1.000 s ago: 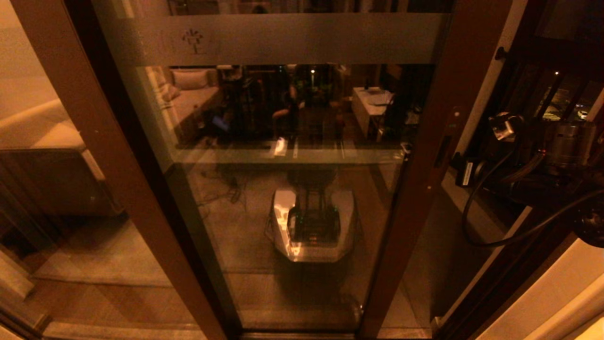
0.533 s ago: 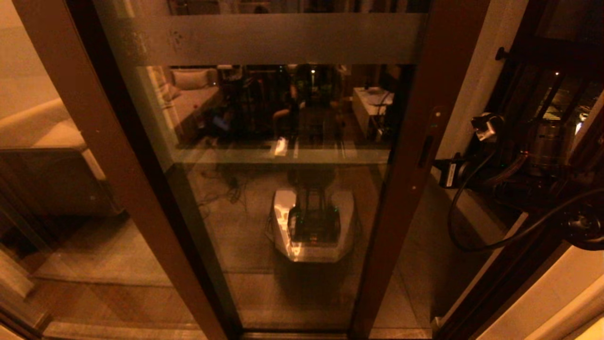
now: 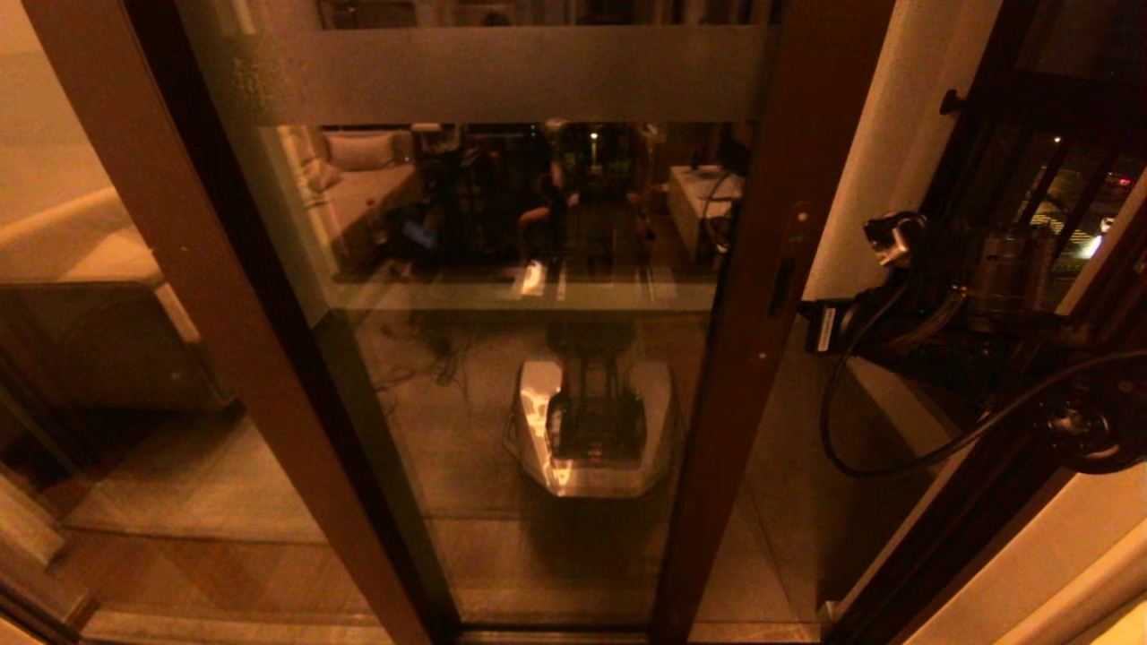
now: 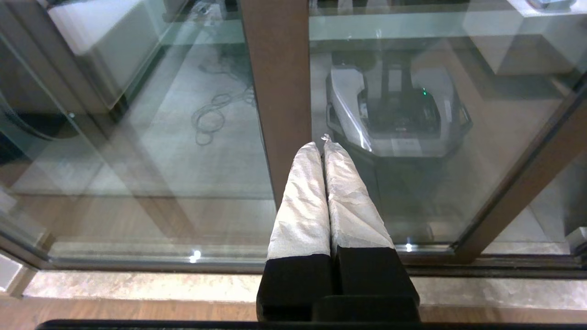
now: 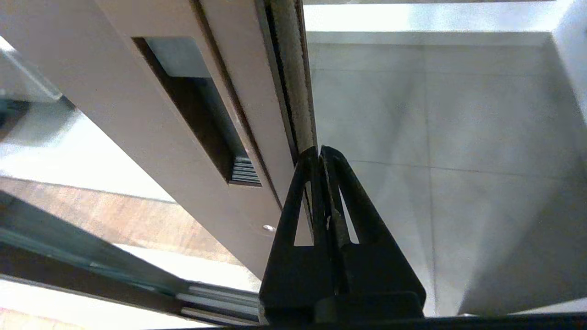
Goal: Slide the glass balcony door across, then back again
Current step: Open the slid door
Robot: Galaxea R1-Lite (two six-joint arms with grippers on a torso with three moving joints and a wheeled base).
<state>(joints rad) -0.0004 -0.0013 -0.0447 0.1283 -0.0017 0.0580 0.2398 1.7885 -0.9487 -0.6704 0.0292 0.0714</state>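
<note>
The glass balcony door has a dark brown stile, a frosted band and a slim recessed handle. My right gripper is shut and empty, with its tips pressed against the stile's outer edge beside the handle. In the right wrist view the shut right gripper touches the edge seal next to the handle recess. My left gripper is shut and empty, held close to the glass by a brown post. It does not show in the head view.
An unmoving brown-framed panel overlaps the door on the left. Right of the stile the doorway stands open onto pale balcony floor, a light wall and dark railings. The floor track runs along the bottom. The glass reflects my base.
The door has slid leftwards, widening the gap on its right. My right gripper has moved left with it, staying against the stile's edge.
</note>
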